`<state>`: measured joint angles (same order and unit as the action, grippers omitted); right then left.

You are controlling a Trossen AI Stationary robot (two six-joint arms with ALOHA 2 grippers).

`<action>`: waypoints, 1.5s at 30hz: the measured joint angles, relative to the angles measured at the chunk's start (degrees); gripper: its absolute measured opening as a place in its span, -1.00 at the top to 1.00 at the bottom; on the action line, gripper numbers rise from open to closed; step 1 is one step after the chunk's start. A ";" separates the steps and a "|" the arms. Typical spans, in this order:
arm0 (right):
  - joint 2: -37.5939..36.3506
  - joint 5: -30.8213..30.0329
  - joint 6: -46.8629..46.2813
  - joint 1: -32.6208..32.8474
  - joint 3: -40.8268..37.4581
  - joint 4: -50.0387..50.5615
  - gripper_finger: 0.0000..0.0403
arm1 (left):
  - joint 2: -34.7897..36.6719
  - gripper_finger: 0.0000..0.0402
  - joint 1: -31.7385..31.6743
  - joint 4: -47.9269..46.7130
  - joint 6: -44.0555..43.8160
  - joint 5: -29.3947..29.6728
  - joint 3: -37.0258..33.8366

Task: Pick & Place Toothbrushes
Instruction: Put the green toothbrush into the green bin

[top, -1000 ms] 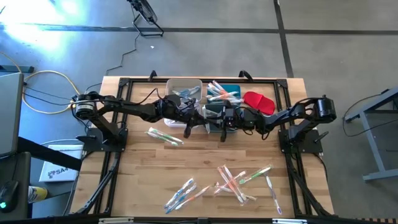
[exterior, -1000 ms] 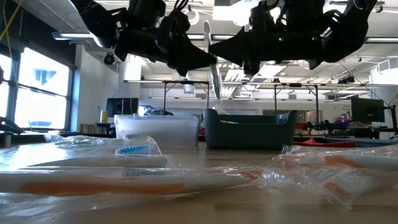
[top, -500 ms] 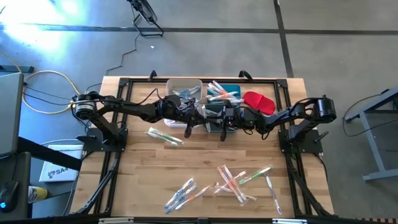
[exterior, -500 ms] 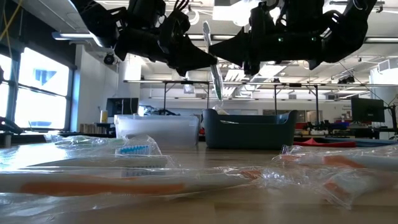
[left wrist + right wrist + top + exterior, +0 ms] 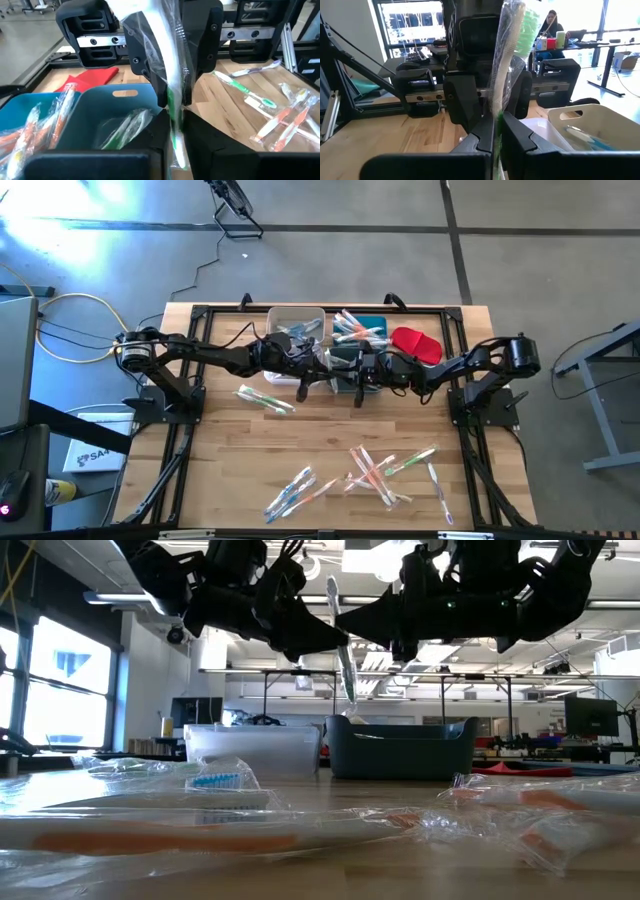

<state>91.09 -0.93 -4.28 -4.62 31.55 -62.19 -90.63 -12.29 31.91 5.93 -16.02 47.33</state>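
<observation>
From above, my two arms meet over the middle of the wooden table (image 5: 230, 442). My left gripper (image 5: 303, 387) and right gripper (image 5: 359, 392) hang side by side just in front of the white bin (image 5: 296, 320) and the dark teal bin (image 5: 365, 340). A red cloth (image 5: 417, 343) lies beside the teal bin. Wrapped toothbrushes lie in some of the bins; a loose pair (image 5: 264, 399) lies near my left arm, and a scattered heap (image 5: 372, 472) sits well apart toward the table's near edge.

At table height, a single wrapped toothbrush (image 5: 342, 648) stands nearly upright in the air between my two grippers, above the white bin (image 5: 252, 749) and the teal bin (image 5: 400, 748). More wrapped brushes (image 5: 215, 781) lie blurred in the foreground.

Through my left wrist camera, my fingers (image 5: 150, 145) sit close on either side of the green-handled brush (image 5: 172, 100) in its clear wrap, while my right gripper (image 5: 172, 75) clamps it from the far side. Whether my left fingers are gripping it or easing off, I cannot tell. The teal bin (image 5: 95, 107) lies below, holding wrapped brushes.

Through my right wrist camera, my fingers (image 5: 517, 135) are closed on the same wrapped brush (image 5: 507, 65), its green bristles uppermost. My left gripper (image 5: 490, 107) faces me, and the white bin (image 5: 590, 122) sits beneath. A person sits at a far desk.
</observation>
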 joint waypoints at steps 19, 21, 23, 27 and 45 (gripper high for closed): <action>0.00 0.19 0.88 0.02 0.00 -0.17 0.96 | 0.00 0.15 -0.07 0.95 -0.82 0.30 0.02; 0.00 0.17 0.92 0.02 0.00 -0.15 0.96 | 0.00 0.15 -0.07 0.95 -0.83 0.30 0.02; 0.00 0.09 0.94 0.02 0.00 -0.16 0.96 | 0.00 0.15 -0.07 0.93 -0.85 0.30 0.02; 0.00 -0.47 1.06 0.02 0.00 0.04 0.98 | 0.00 0.15 -0.07 -1.30 -1.58 0.25 0.00; -0.31 -5.00 3.09 0.02 0.00 1.12 0.99 | 0.00 0.15 -1.56 -1.36 0.26 -1.27 -0.02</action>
<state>90.78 -5.93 -1.19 -4.60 31.55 -61.07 -90.63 -13.85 30.55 6.20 -17.29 47.31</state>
